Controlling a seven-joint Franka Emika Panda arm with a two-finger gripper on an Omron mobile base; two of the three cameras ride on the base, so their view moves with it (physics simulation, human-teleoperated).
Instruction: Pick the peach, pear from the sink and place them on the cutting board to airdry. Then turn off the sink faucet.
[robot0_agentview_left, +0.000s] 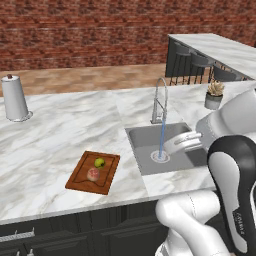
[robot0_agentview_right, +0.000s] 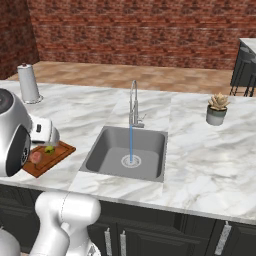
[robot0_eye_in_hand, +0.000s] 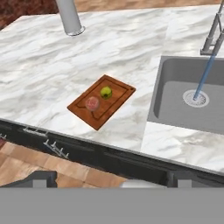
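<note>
Both fruits are already out of the basin: you have the peach (robot0_eye_in_hand: 92, 103) and the pear (robot0_eye_in_hand: 106, 92) lying side by side on the cutting board (robot0_eye_in_hand: 118, 98), apart from each other, the pear on the half farther from your hand. In the hand view the board sits ahead of the gripper (robot0_eye_in_hand: 109, 177) and slightly toward the paper-towel side, well clear of your fingertips. Your jaws stand wide with nothing between them.

What you have left, as far as I can judge, is the tap. Water is running: a blue stream drops from the sink faucet (robot0_agentview_left: 159, 100) straight onto the drain ring in the sink (robot0_agentview_left: 145, 135). From your gripper the faucet is ahead and off to the far side of the basin, with the basin between you and it. Its small side lever (robot0_agentview_right: 141, 118) is too small to read for position.

Around you, the paper-towel roll (robot0_agentview_left: 14, 98) stands far beyond the board on the marble counter (robot0_agentview_left: 55, 145), and a potted succulent (robot0_agentview_right: 217, 108) sits past the sink on the other side. Neither lies on a path from your hand to the faucet. The faucet's own arched spout is the one thing you could catch while reaching for the lever.
</note>
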